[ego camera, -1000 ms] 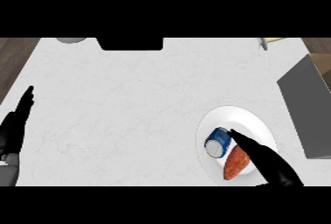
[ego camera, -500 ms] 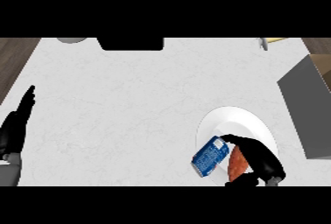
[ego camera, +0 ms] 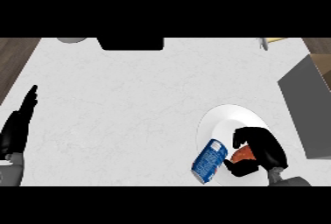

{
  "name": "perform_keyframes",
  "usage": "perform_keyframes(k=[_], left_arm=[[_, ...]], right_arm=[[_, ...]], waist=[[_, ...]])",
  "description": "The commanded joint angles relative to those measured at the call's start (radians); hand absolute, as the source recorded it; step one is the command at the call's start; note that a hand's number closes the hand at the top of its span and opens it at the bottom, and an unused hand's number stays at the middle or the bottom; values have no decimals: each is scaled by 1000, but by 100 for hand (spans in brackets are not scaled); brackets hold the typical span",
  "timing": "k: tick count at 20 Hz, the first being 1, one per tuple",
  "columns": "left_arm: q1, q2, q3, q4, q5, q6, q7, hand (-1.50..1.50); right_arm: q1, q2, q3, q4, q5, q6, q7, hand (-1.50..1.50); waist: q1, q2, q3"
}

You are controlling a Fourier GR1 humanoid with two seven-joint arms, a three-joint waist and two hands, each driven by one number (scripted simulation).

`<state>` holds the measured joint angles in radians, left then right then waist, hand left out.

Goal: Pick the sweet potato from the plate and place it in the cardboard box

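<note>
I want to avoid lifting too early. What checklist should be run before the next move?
1. Right hand curled round the sweet potato: ok.
2. Sweet potato clear of the plate: not ok, it lies on it.
3. Blue can out of the way: not ok, it lies tipped over the plate's edge, right beside the sweet potato.
4. Cardboard box in view at the right: ok; its opening: cannot tell.
5. Left hand resting at the left edge, away from the path: ok.

- Matte black left hand, slim and tapering, on a pale grey forearm.
- Bulkier black right hand, grey cuff behind.
</note>
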<state>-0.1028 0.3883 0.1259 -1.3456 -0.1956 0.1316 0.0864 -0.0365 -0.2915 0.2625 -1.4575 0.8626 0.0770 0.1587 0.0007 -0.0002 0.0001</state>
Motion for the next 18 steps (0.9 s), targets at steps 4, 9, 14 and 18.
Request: perform_keyframes(k=[4, 9, 14, 18], left_arm=[[4, -1, 0, 1, 5, -7, -15, 0], [-13, -13, -11, -18, 3, -3, -12, 0], [-7, -9, -4, -3, 3, -1, -16, 0], [-18, -6, 2, 2, 12, -10, -25, 0]], right_arm=[[-92, -366, -123, 50, -103, 85, -478, 150], [-152, -517, -220, 113, -160, 64, -728, 150], [-211, -602, -367, 202, -311, 51, -995, 150], [-260, -661, -448, 286, -424, 102, -1223, 150]], waist=[[31, 14, 9], [35, 19, 18], [22, 23, 19], [30, 28, 16]])
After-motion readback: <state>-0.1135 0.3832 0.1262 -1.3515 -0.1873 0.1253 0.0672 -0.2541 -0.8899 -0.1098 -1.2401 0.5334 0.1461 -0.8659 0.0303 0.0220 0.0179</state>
